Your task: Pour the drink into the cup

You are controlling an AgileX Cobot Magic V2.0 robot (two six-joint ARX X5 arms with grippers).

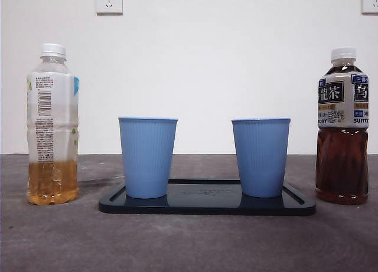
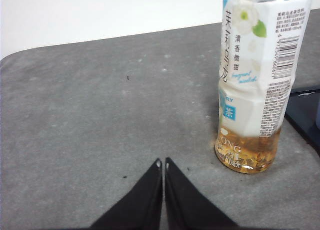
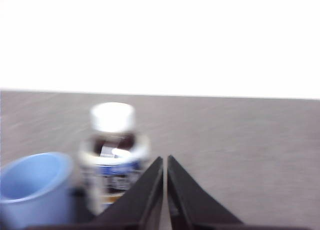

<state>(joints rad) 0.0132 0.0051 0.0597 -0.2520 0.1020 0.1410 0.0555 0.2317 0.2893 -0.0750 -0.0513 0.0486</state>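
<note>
On the dark tray [image 1: 207, 207] sat two blue cups [image 1: 147, 157], upright with mouths open, probably so either could catch a pour, with a capped bottle standing at each end. Left gripper [image 2: 163, 163] had its jaws pressed together, holding nothing, low over the table with the pale tea bottle [image 2: 255, 85] just ahead and off to one side. Right gripper [image 3: 165, 160] was closed and empty too, up near cap height, the dark oolong bottle [image 3: 112, 155] beyond its tips.

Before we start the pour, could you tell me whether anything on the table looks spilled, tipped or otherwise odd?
Nothing stands out. Both blue cups stand upright on the dark tray, the pale tea bottle and the dark oolong tea bottle stand upright and capped, and no liquid shows on the table.
</note>
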